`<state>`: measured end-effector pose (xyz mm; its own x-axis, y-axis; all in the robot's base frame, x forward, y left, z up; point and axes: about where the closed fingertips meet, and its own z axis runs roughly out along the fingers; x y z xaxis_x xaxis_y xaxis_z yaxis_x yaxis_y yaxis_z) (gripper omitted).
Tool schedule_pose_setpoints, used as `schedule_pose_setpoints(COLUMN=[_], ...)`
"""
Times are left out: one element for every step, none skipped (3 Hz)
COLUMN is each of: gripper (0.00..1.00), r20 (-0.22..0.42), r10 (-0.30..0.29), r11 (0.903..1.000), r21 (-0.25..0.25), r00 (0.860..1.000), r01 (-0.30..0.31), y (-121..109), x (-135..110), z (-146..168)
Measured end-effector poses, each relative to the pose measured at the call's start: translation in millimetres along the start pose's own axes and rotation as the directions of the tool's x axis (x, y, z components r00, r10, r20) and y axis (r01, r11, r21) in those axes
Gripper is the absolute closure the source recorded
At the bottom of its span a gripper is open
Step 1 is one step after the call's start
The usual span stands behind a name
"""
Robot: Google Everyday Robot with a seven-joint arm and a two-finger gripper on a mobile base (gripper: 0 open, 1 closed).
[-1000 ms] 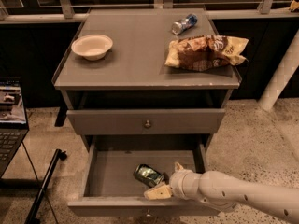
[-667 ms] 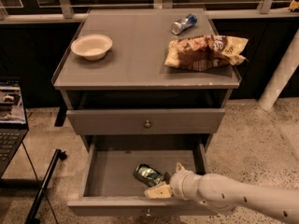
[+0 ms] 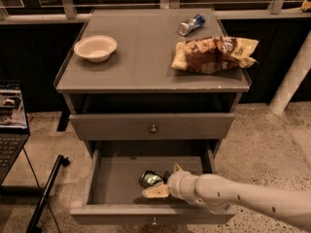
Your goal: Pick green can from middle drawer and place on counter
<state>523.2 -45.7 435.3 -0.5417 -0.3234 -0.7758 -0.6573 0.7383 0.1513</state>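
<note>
The green can [image 3: 149, 178] lies on its side in the open middle drawer [image 3: 116, 181], near its front centre. My gripper [image 3: 166, 180] reaches into the drawer from the right, just to the right of the can. It is open, with one fingertip [image 3: 155, 192] in front of the can and the other [image 3: 177, 168] behind it to the right. The can lies at the mouth of the fingers, and I cannot tell whether they touch it. The grey counter [image 3: 141, 57] is the cabinet top above.
On the counter stand a white bowl [image 3: 95, 48] at the left, a blue-and-silver can [image 3: 191, 24] lying at the back, and a crumpled chip bag [image 3: 214, 54] at the right. The drawer above [image 3: 151, 126] is shut. A laptop [image 3: 10, 125] stands at the left and a white post [image 3: 291, 79] at the right.
My gripper has edged slightly left towards the green can. The can stays in the same spot in the drawer.
</note>
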Motion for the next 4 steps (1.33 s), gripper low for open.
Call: schedule_pose_setpoints(gripper=[0.0,0.0,0.0,0.0], r20=[0.018,0.013,-0.016,-0.068], r10=[-0.01,-0.029,-0.062,-0.091], r11=[0.9998,0.9993,0.9978,0.9958], r21=[-0.018,-0.022,-0.023,-0.017], r00=[1.0,0.999,0.998,0.994], r01=[0.01,0.029,0.062,0.09], y=[-0.3,2.9,9.7,17.2], x=[-4.0,-2.9,3.3,19.5], z=[25.5,47.9,66.3,80.9])
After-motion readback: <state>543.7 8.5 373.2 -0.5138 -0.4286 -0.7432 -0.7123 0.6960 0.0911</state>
